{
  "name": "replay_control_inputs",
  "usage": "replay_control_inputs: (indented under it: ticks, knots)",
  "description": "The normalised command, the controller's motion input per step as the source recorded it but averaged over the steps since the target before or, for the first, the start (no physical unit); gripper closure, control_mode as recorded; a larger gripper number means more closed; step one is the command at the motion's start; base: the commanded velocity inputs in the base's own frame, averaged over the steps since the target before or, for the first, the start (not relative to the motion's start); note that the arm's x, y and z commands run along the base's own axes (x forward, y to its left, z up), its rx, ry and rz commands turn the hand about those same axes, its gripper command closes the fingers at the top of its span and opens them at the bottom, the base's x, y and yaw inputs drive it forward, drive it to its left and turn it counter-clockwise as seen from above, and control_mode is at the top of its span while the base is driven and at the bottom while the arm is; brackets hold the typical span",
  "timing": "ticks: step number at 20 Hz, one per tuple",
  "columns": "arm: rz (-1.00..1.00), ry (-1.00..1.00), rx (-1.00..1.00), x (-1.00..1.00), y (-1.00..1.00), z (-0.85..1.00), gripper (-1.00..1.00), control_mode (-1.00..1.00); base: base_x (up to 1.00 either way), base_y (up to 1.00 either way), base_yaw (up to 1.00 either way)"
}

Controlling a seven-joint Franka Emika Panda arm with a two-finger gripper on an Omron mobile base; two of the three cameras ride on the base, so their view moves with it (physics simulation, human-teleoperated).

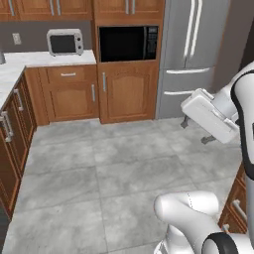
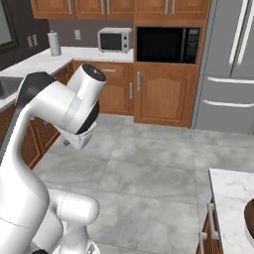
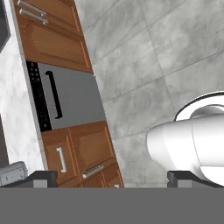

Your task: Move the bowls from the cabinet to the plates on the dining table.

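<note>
Bowls first: one dark brown bowl (image 2: 249,223) sits on the dining table (image 2: 229,191), barely peeking in at the edge of the right base view and well apart from the gripper (image 3: 111,176). I can't make out a plate under it. The gripper's fingers are spread wide with nothing between them, pointing down at the floor (image 3: 175,48) and the dishwasher (image 3: 72,96) below it. My guess is it's mid-transit, so empty-handed makes sense.
</note>
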Motion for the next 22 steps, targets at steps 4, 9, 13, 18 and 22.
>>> replay_control_inputs:
  ticks: [4, 9, 13, 18, 22]
  knots:
    - [0.0, 0.0, 0.0, 0.0, 0.0, 0.0, -1.0, 1.0, 0.01, 0.0, 0.25]
    - [0.0, 0.0, 0.0, 0.0, 0.0, 0.0, -1.0, 1.0, 0.01, 0.0, 0.25]
    - [0.0, 0.0, 0.0, 0.0, 0.0, 0.0, -1.0, 1.0, 0.01, 0.0, 0.25]
    - [0.0, 0.0, 0.0, 0.0, 0.0, 0.0, -1.0, 1.0, 0.01, 0.0, 0.25]
    - [0.0, 0.0, 0.0, 0.0, 0.0, 0.0, -1.0, 1.0, 0.01, 0.0, 0.25]
